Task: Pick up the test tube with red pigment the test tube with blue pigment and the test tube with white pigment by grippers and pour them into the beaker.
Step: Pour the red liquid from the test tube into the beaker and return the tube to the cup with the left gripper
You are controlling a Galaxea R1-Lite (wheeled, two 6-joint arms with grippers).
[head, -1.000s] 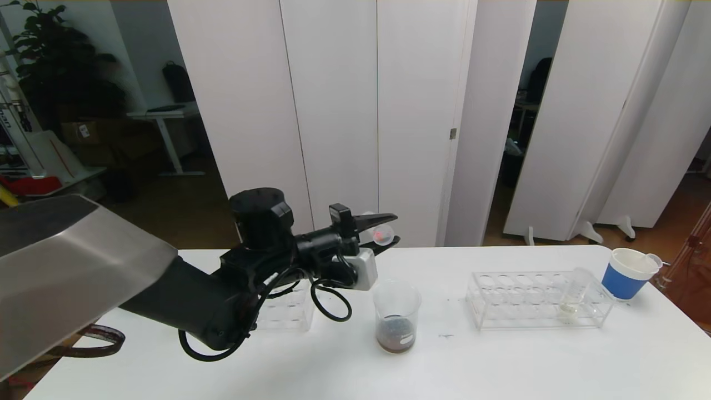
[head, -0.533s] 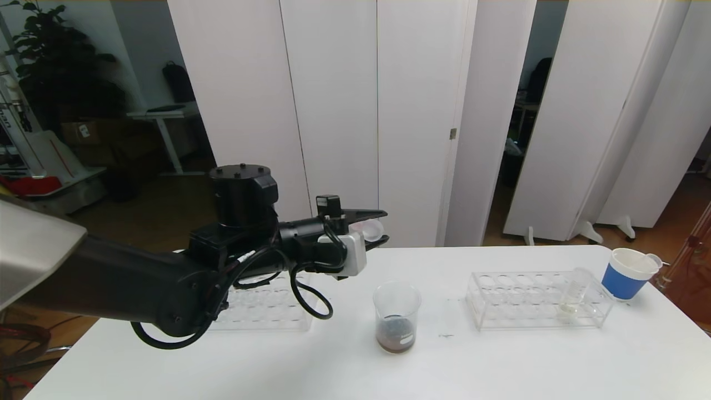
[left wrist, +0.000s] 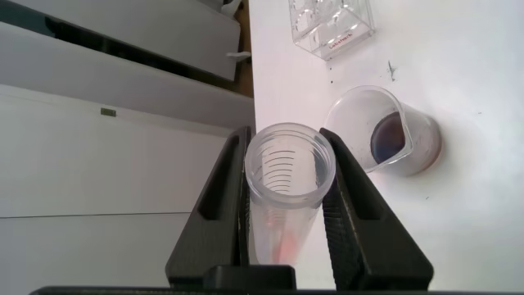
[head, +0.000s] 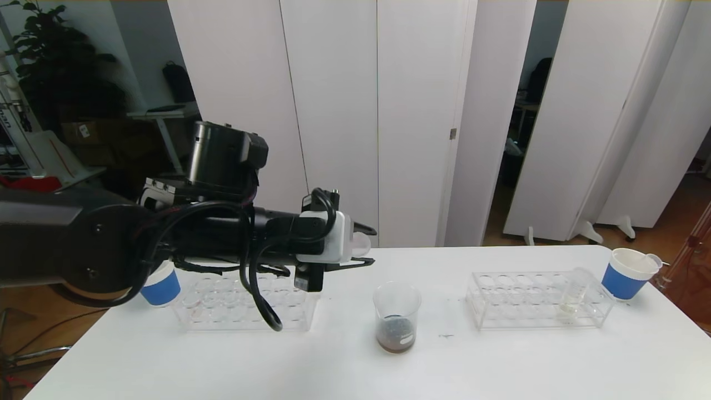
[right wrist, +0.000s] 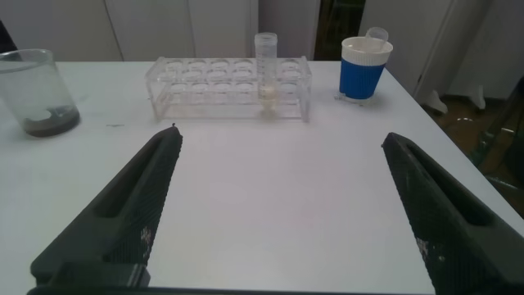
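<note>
The beaker (head: 396, 316) stood on the white table (head: 355, 366), a dark brownish pool with a bluish patch in its bottom. Above it and toward the robot's left, the left gripper (head: 361, 249) was clamped on a clear graduated tube (left wrist: 288, 184), its two black fingers (left wrist: 356, 217) pressed against opposite sides of the glass. Only a reddish trace showed inside, so this was probably the red tube, emptied and being carried away from the beaker, perhaps toward the clear rack (head: 244, 303) on the beaker's left, where a blue-and-white paper cup (head: 161, 286) also stood.

On the beaker's right sat a second clear rack (head: 539, 303), and in it the test tube with white pigment (right wrist: 266, 70) stood upright with pale liquid in its tip, likely waiting its turn. Beyond that rack was another paper cup (head: 630, 272). The right gripper (right wrist: 278, 213) hung low over the table nearer the robot than that rack, fingers spread wide and holding nothing.

No blue tube could be made out. Behind the table stood white partition panels (head: 333, 111), with a plant (head: 53, 72) and a desk further left.
</note>
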